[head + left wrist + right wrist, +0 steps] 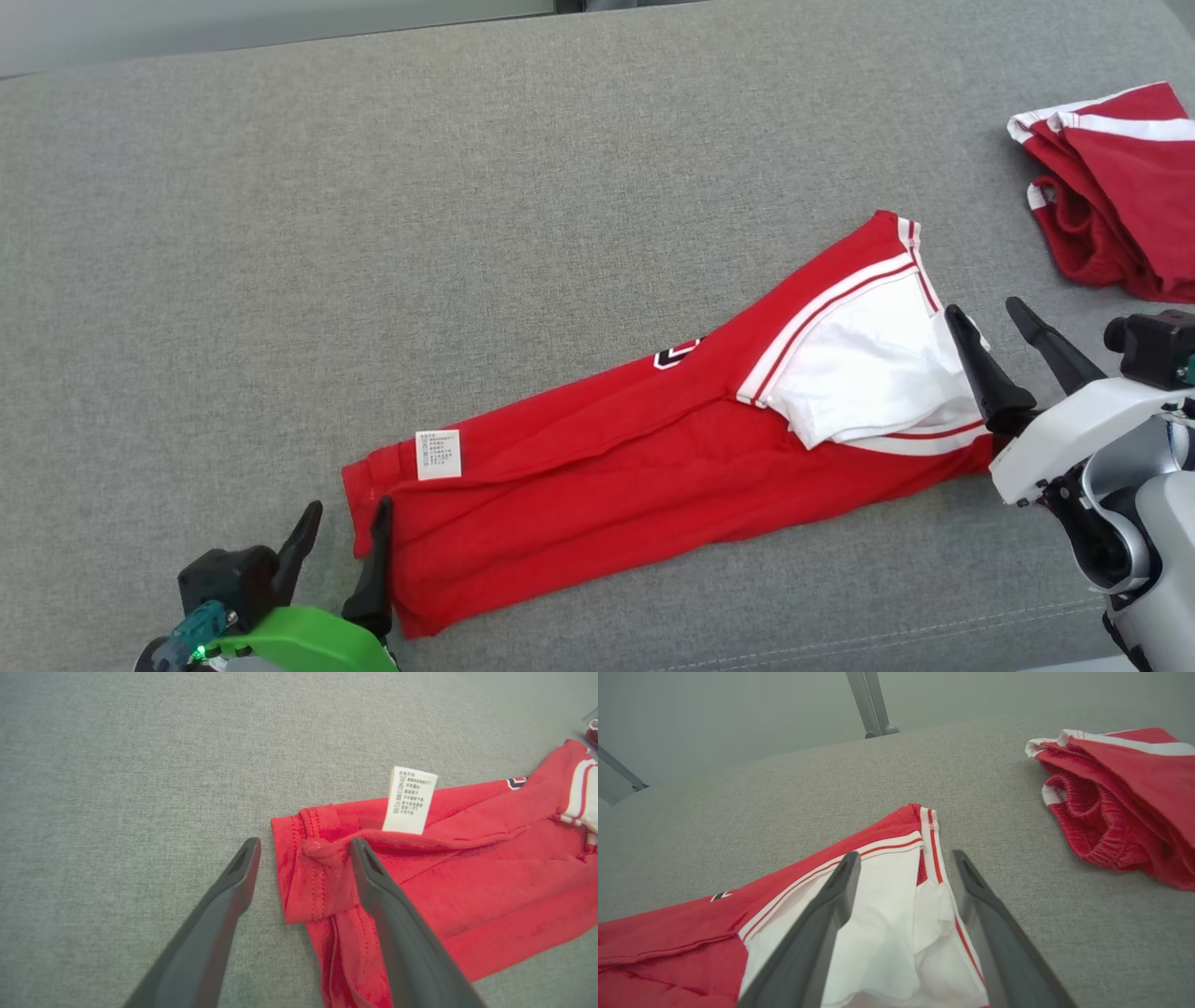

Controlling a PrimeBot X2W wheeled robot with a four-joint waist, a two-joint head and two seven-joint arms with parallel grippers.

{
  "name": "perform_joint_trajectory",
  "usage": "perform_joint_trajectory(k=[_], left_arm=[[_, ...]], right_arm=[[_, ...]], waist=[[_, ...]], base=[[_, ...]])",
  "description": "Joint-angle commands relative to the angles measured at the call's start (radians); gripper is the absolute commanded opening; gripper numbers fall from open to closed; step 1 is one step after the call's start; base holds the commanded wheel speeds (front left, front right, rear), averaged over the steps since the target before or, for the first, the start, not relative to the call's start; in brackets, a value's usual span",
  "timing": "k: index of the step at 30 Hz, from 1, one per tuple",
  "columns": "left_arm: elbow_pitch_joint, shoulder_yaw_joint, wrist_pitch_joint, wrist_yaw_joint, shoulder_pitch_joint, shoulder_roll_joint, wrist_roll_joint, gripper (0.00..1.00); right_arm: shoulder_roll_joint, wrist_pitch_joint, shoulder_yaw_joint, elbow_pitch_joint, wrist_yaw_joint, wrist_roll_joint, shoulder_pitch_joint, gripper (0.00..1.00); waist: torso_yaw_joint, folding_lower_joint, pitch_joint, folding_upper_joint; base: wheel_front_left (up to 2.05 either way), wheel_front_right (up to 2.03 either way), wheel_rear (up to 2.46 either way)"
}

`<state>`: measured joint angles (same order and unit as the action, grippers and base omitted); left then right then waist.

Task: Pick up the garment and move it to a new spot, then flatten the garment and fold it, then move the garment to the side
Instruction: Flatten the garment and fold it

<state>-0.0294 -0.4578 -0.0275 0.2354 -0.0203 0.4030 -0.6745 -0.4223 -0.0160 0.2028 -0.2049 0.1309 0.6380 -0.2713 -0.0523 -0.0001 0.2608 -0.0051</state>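
The garment (635, 467) is a red shirt with white and red striped trim, folded lengthwise into a long slanted strip on the grey cushion. A white care label (438, 455) lies near its lower left end. My left gripper (345, 525) stands open at that end, its fingers either side of the rumpled hem (322, 872). My right gripper (991, 317) is open at the upper right end, over the white inner fabric (896, 914) and striped edge. Nothing is clamped in either one.
A second red garment with white trim (1116, 187) lies bunched at the far right of the grey cushion (373, 233). Metal frame legs (873, 704) stand beyond the cushion's far edge. The cushion's front seam runs along the bottom.
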Motion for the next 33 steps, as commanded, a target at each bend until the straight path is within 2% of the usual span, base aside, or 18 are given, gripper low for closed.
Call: perform_joint_trajectory(k=[1, 6, 11, 14, 19, 25, 31, 32, 33], left_arm=[[0.002, 0.008, -0.021, 0.011, -0.013, 0.001, 0.018, 1.00], [0.002, 0.063, -0.183, 0.090, -0.043, -0.037, 0.077, 1.00], [-0.010, 0.098, -0.235, 0.116, -0.038, -0.081, 0.164, 1.00], [-0.028, 0.119, -0.239, 0.101, -0.023, -0.120, 0.217, 1.00], [-0.044, 0.150, -0.237, 0.055, -0.020, -0.186, 0.299, 1.00], [-0.035, 0.214, -0.237, 0.004, -0.035, -0.253, 0.354, 1.00], [-0.025, 0.255, -0.237, -0.047, -0.044, -0.296, 0.401, 1.00], [-0.023, 0.260, -0.237, -0.054, -0.046, -0.303, 0.407, 1.00], [-0.024, 0.267, -0.237, -0.060, -0.048, -0.308, 0.409, 1.00]], right_arm=[[0.000, 0.000, -0.010, 0.008, -0.001, -0.008, 0.012, 1.00], [-0.001, -0.047, -0.054, 0.004, -0.001, -0.073, 0.016, 1.00], [0.015, -0.117, -0.049, -0.055, -0.001, -0.130, -0.033, 1.00], [0.028, -0.135, -0.036, -0.115, -0.001, -0.138, -0.065, 1.00], [0.014, -0.146, 0.007, -0.248, -0.001, -0.151, -0.116, 1.00], [0.009, -0.113, 0.039, -0.388, -0.001, -0.151, -0.157, 1.00], [0.007, -0.155, 0.121, -0.444, -0.001, -0.054, -0.145, 1.00], [0.010, -0.165, 0.142, -0.435, 0.000, -0.020, -0.139, 0.17], [0.010, -0.178, 0.161, -0.420, 0.003, 0.019, -0.134, 0.00]], waist=[[0.002, 0.0001, -0.011, 0.0051], [0.002, 0.0001, -0.031, 0.0051], [0.021, 0.0001, -0.026, 0.0051], [0.041, 0.0001, -0.010, 0.0051], [0.080, 0.0001, 0.026, 0.0051], [0.105, 0.0001, 0.050, 0.0051], [0.107, 0.0001, 0.053, 0.0051], [0.105, 0.0001, 0.051, 0.0051], [0.103, 0.0001, 0.049, 0.0051]], base=[[0.00, 0.00, 0.00], [0.00, 0.00, 0.00], [0.00, 0.00, 0.00], [0.00, 0.00, 0.00], [0.00, 0.00, 0.00], [0.00, 0.00, 0.00], [0.00, 0.00, 0.00], [0.00, 0.00, 0.00], [0.00, 0.00, 0.00]])
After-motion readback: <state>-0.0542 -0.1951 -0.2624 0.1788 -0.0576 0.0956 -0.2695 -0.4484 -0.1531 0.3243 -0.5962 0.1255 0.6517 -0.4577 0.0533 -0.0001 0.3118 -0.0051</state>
